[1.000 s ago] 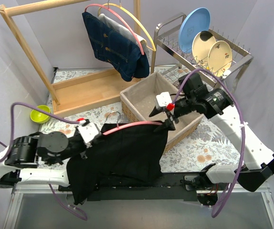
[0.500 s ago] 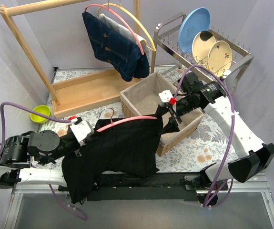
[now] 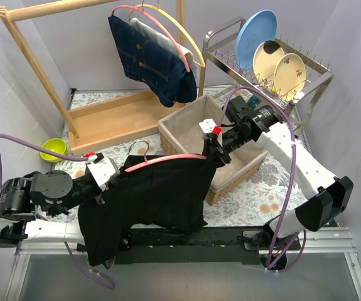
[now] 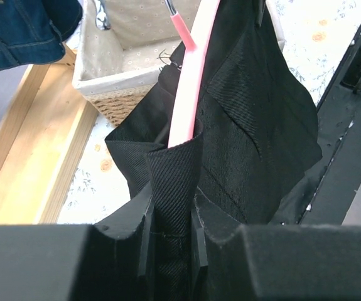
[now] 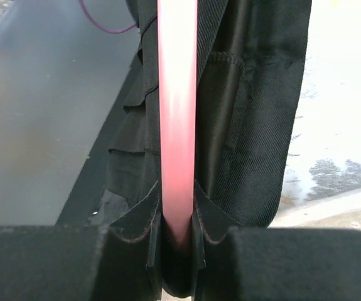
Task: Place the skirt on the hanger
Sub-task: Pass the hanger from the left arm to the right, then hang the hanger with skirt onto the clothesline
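Moved: over the last second the right gripper has come down a little, above the basket, and its fingers, wide apart before, have shut on the hanger. The left gripper and the skirt have slid a little to the left.
Right gripper: pinched tight on the pink hanger bar, which runs straight out from between its fingers. Black cloth hangs on both sides of the bar.
Left gripper: clamped on a fold of the skirt. The pink bar dips into that fold just ahead of its fingers.
Skirt: draped over the hanger between the two grippers, hanging down below them.
Hard to see: the hanger's end near the left gripper is buried in cloth, so I cannot tell if those fingers touch the bar too.
Cut off: the hook rises just beside the bar, and its top leaves the left wrist view.
Covered: from above, the right fingertips are lost against the dark skirt.
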